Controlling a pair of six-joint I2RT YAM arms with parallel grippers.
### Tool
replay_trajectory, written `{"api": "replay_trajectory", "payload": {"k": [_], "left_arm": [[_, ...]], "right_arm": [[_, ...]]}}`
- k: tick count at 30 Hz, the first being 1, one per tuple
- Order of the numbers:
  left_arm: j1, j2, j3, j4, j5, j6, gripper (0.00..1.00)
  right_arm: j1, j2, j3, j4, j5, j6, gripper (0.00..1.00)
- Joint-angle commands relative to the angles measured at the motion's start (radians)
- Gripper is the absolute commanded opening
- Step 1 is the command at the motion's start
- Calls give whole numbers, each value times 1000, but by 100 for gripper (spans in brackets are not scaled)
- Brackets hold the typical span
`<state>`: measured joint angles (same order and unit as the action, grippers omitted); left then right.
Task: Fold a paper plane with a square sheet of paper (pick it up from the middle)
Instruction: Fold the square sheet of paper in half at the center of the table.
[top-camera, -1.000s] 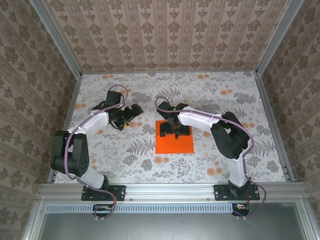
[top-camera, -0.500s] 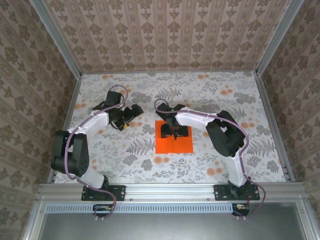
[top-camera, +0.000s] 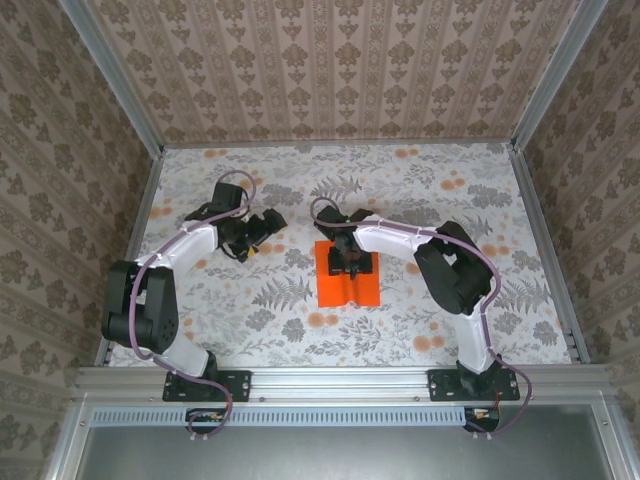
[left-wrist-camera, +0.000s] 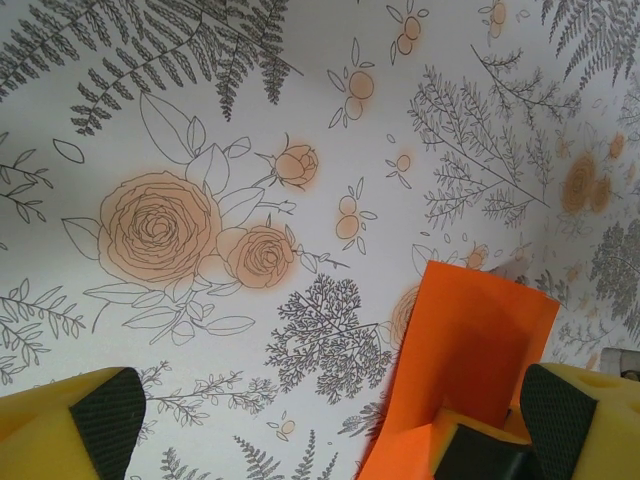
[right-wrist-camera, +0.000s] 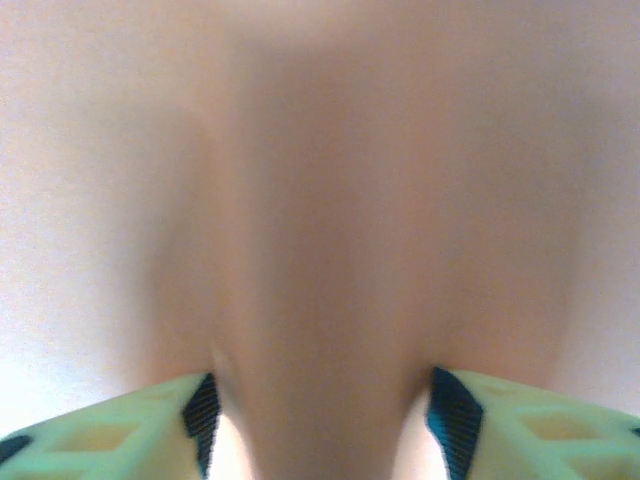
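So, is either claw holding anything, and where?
Right claw pinches the square sheet of paper at its middle, bunched into a ridge. Left claw open, empty.

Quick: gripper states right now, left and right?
Left gripper: open, holding nothing.
Right gripper: closing on the paper, pinching up a ridge at its middle.

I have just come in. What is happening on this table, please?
The right gripper is down on the middle of the square sheet of paper, which lies on the flowered table; the paper humps into a ridge between its fingers. The pinch is not yet complete. The left gripper hovers open to the left, apart from the sheet. No fold is made yet.
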<state>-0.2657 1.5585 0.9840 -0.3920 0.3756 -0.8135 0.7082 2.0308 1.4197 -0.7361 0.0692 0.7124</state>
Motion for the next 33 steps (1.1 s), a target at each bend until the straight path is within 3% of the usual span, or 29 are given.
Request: {"api": "replay_trajectory", "payload": {"k": [1, 6, 9, 13, 20, 26, 33], "left_arm": [[-1, -4, -33, 22, 44, 29, 100], [-15, -20, -79, 125, 138, 40, 99], [-37, -26, -107, 197, 200, 37, 97], [-64, -17, -161, 345, 314, -3, 93], [-100, 14, -225, 549, 404, -83, 88], [-114, 54, -241, 642, 433, -129, 82], [-119, 74, -244, 718, 447, -168, 69]], "right_arm": [[-10, -38, -65, 121, -136, -9, 51], [-54, -168, -194, 449, -434, 6, 37], [-102, -216, -294, 707, -651, 86, 35], [-161, -226, -388, 948, -810, 202, 35], [-223, -199, -466, 1133, -916, 312, 36], [-239, -185, -487, 1191, -954, 354, 38], [-249, -187, -513, 1234, -973, 383, 40]]}}
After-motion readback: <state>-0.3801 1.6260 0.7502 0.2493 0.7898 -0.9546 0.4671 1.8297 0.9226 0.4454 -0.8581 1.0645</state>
